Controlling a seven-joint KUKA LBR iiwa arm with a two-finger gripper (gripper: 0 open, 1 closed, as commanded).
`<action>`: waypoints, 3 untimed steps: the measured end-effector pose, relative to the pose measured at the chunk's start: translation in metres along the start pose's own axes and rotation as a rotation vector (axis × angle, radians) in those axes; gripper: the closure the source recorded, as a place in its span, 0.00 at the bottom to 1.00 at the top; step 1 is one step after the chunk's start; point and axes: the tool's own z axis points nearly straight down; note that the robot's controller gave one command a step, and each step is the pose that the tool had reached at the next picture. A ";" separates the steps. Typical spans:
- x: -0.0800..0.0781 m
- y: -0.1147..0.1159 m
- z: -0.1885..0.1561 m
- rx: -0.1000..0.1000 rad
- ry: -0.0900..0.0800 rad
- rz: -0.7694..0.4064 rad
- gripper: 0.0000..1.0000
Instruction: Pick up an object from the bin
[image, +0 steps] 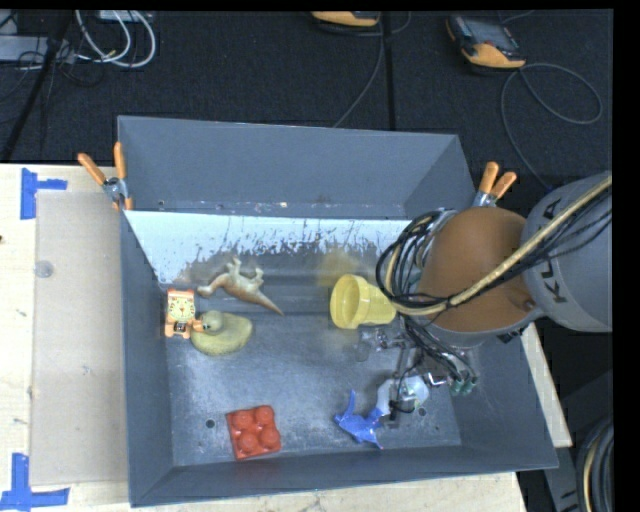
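My gripper (402, 392) hangs low in the bin's front right part, under the arm's orange cover. Just to its left and a little nearer the front wall lies a small blue toy (358, 421) with pointed ends; the gripper's tip is right beside it, perhaps touching. A yellow cup (354, 301) lies on its side behind the gripper, its mouth facing left, partly under the arm's cables.
A red studded brick (253, 431) lies at the front left. At the back left sit a tan dinosaur figure (238, 282), a pale yellow rounded toy (222, 333) and a small orange-and-white box (180, 313).
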 end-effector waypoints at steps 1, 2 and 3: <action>0.025 -0.017 -0.010 0.006 -0.021 -0.167 0.00; 0.011 -0.017 0.060 -0.002 0.002 -0.406 1.00; 0.011 -0.017 0.060 -0.002 0.002 -0.405 1.00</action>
